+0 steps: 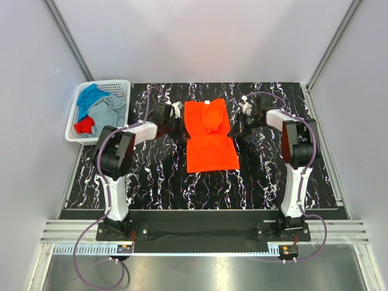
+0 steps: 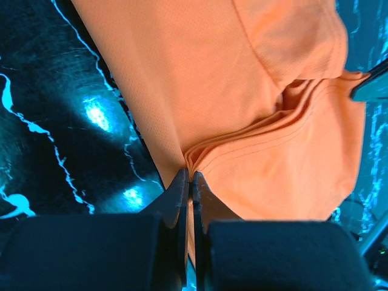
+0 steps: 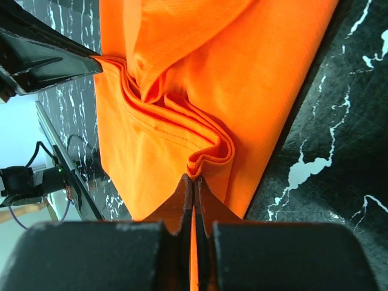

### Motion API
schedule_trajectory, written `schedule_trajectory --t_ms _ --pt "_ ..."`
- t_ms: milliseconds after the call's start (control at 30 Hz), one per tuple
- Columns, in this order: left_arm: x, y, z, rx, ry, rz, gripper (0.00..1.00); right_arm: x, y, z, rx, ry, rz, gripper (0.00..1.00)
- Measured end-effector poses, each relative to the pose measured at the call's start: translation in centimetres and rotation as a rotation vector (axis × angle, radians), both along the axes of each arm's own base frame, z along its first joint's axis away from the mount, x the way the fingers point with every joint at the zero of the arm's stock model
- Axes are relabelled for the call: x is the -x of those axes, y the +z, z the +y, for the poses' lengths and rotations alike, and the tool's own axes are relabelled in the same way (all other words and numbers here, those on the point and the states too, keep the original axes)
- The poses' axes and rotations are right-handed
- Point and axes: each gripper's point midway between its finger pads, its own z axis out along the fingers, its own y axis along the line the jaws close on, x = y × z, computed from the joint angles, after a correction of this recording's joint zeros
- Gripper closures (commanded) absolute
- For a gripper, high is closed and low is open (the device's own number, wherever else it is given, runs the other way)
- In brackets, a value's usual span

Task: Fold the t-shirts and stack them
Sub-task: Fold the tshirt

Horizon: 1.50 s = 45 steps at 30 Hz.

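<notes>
The bright orange t-shirt [image 1: 209, 136] lies lengthwise on the black marbled table, folded narrow, its middle pinched up. My left gripper [image 1: 179, 121] is shut on the shirt's left edge about halfway along its length; in the left wrist view [image 2: 191, 177] the cloth [image 2: 242, 91] is pinched between the jaws. My right gripper [image 1: 234, 128] is shut on the right edge; in the right wrist view [image 3: 194, 179] a folded hem of the cloth [image 3: 182, 91] is clamped between the jaws. Blue [image 1: 91, 95], grey [image 1: 109, 111] and red [image 1: 85, 126] t-shirts lie in the basket.
A white lattice basket [image 1: 121, 85] stands at the table's far left corner. The black marbled table [image 1: 151, 182] reaches to the near rail by the arm bases. White walls close in the back and both sides.
</notes>
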Motion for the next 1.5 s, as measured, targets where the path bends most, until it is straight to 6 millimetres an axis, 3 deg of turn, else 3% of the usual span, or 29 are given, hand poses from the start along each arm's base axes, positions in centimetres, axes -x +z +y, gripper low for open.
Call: schedule_trajectory --t_ms 167,200,267,567,967,1300,1500 --pt "-0.3 2.0 -0.1 0.016 0.028 -0.027 0.84 -0.1 0.6 0.1 -0.010 0.004 -0.019 1.00" --pt "-0.4 2.3 -0.1 0.019 0.033 -0.032 0.85 -0.1 0.7 0.1 -0.011 0.004 -0.022 1.00" --pt "-0.5 2.6 -0.1 0.020 0.040 -0.036 1.00 -0.1 0.8 0.1 -0.014 0.006 -0.024 1.00" --pt "-0.6 2.4 0.3 -0.002 0.056 -0.038 1.00 0.4 0.7 0.1 -0.013 0.006 -0.020 1.00" --pt "-1.0 3.2 0.8 -0.021 0.084 -0.065 1.00 0.2 2.8 0.1 -0.019 0.007 -0.080 1.00" --pt "-1.4 5.0 1.8 -0.040 0.139 -0.132 1.00 0.2 3.0 0.1 -0.021 0.006 -0.109 1.00" --pt "-2.1 4.9 2.0 -0.041 0.164 -0.158 1.00 -0.4 3.1 0.0 -0.016 0.001 -0.138 1.00"
